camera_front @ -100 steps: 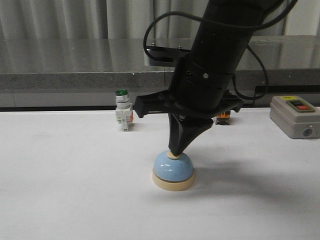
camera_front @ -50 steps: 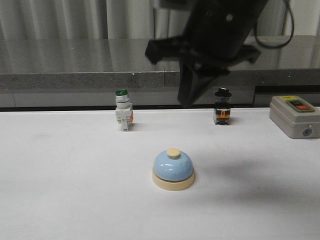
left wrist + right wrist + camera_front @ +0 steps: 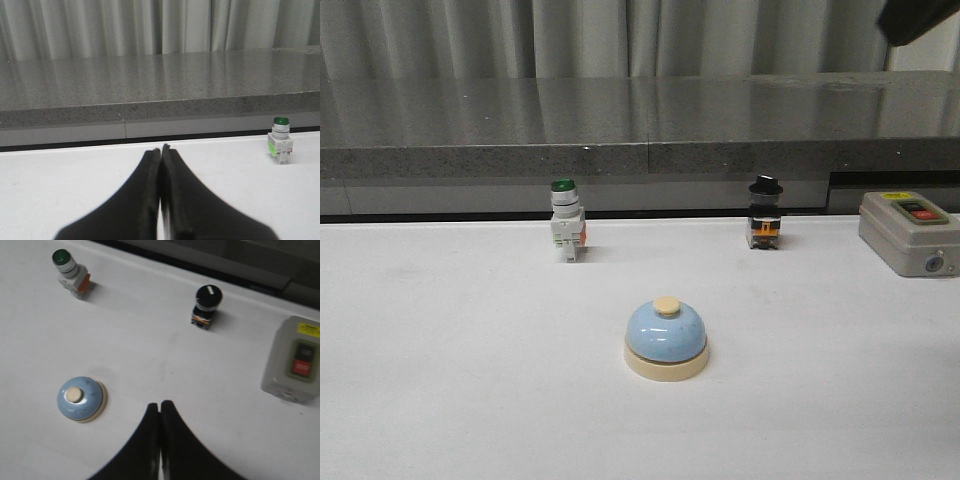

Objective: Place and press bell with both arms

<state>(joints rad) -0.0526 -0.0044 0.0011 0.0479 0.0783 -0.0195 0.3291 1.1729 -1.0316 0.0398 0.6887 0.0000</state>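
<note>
The light blue bell (image 3: 666,339) with cream base and cream button stands upright on the white table, near the middle. It also shows in the right wrist view (image 3: 80,399). My right gripper (image 3: 160,404) is shut and empty, high above the table, to the right of the bell. In the front view only a dark bit of the right arm (image 3: 920,18) shows at the top right corner. My left gripper (image 3: 161,149) is shut and empty, well above the table; it does not show in the front view, and the bell is out of its view.
A green-capped white push-button switch (image 3: 566,232) stands behind the bell to the left. A black-knobbed switch (image 3: 765,226) stands behind to the right. A grey box with a red button (image 3: 912,232) sits at the far right. A grey ledge (image 3: 620,150) runs behind the table.
My right gripper pressed the bell's button earlier, then rose up and to the right, almost out of the front view. The bell has stayed in place.
</note>
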